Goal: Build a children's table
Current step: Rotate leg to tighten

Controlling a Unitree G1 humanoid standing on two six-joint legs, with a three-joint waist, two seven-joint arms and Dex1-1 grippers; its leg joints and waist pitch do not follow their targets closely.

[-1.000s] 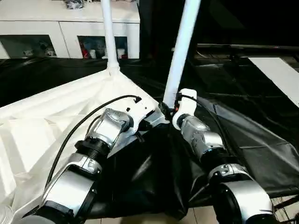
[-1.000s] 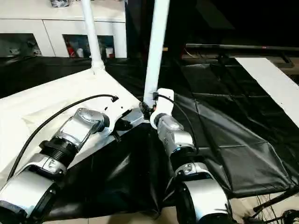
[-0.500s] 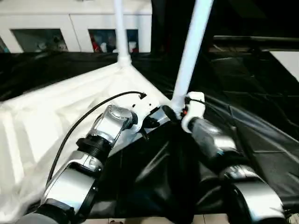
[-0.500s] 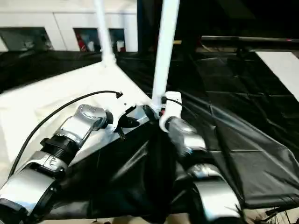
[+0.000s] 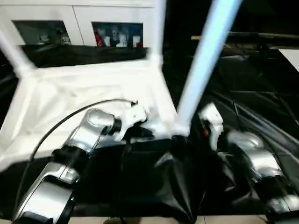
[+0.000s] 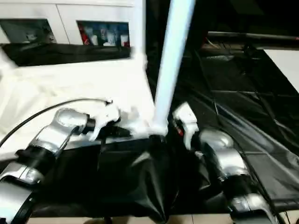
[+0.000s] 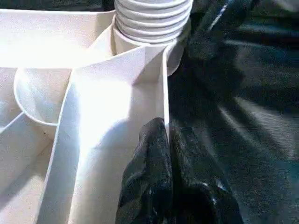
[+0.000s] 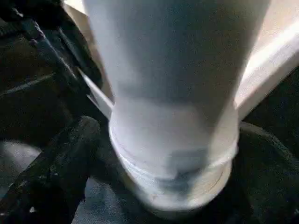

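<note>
The children's table lies upside down: its white ribbed tabletop [image 5: 70, 93] rests on the black sheet. The near leg [image 5: 205, 70] rises tilted from the near right corner socket. Two more legs [image 5: 158, 28] [image 5: 14, 56] stand in the far corners. My left gripper [image 5: 148, 135] is shut on the tabletop's thin rim wall [image 7: 164, 84], just short of the ribbed leg end [image 7: 152, 23] in its socket. My right gripper [image 8: 173, 140] is open, one black finger [image 8: 60, 172] on each side of the near leg's base [image 8: 173, 116].
A white cabinet with glass doors [image 5: 70, 28] stands behind the work table. Crumpled black sheet [image 5: 252, 93] covers the table to the right and hangs over the front edge [image 5: 163, 186]. A metal bar [image 5: 261, 35] and a white strip [image 5: 292, 56] lie at the far right.
The head camera has swung, so the whole picture has shifted and a third leg shows at the left. My left gripper stays on the rim, my right at the near leg's base.
</note>
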